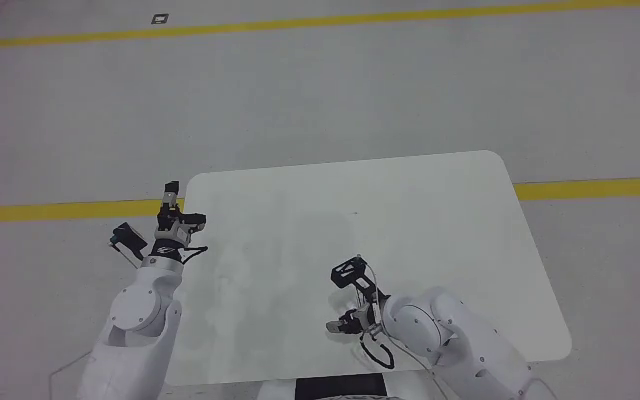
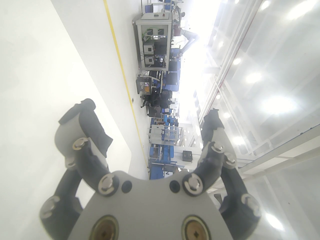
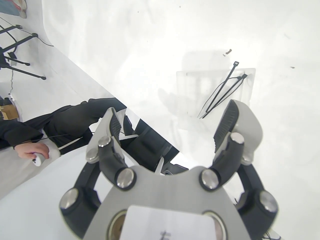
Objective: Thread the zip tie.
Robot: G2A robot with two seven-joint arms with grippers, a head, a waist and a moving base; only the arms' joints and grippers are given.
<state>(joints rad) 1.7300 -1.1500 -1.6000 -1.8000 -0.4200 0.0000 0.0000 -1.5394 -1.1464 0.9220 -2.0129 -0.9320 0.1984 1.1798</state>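
Thin black zip ties (image 3: 222, 87), at least two, lie flat on a clear tray (image 3: 185, 81) on the white desk (image 3: 150, 26), at the right end effector's (image 3: 172, 108) twelve o'clock, heads apart, tails converging.

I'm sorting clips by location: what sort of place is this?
Probably an industrial lab or workshop hall: a yellow floor line, an equipment cabinet in the background, and a white table bearing zip ties.

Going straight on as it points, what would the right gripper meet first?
The right gripper would likely meet the clear tray on the table, near its edge; the black zip ties lie slightly aside. Depth unclear.
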